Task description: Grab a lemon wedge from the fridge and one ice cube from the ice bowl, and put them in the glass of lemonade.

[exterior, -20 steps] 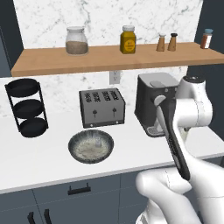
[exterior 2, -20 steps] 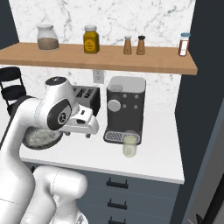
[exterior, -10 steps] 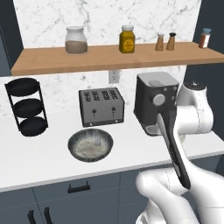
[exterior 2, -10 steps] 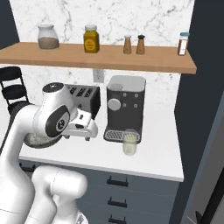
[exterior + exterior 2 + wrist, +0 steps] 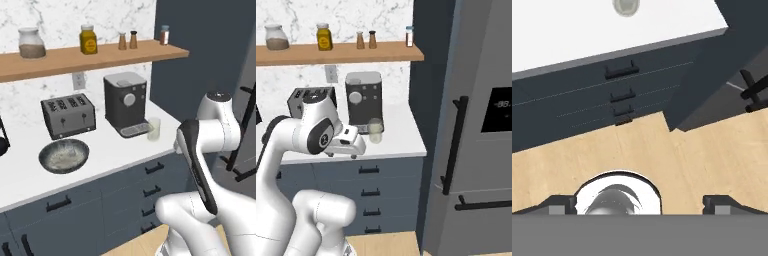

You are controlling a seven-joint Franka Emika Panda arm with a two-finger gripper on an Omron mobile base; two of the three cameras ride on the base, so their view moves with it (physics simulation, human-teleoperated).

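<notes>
The grey fridge stands at the right with both doors shut, so the lemon wedge is hidden. The glass of lemonade stands on the white counter in front of the coffee machine, and it shows again as the glass of lemonade from the other side. The ice bowl sits in front of the toaster; I cannot make out an ice cube in it. My gripper hangs open and empty, pointing down in front of the counter edge. In the hand view my gripper has its tips wide apart over the wooden floor.
A toaster and a coffee machine stand at the back of the counter. Jars and shakers line the wooden shelf. Dark blue drawers run under the counter. A tall dark blue panel separates counter and fridge.
The whole picture has shifted as the base moved to the right: the black rack has mostly left the view and the fridge has come in. The gripper stays open.
</notes>
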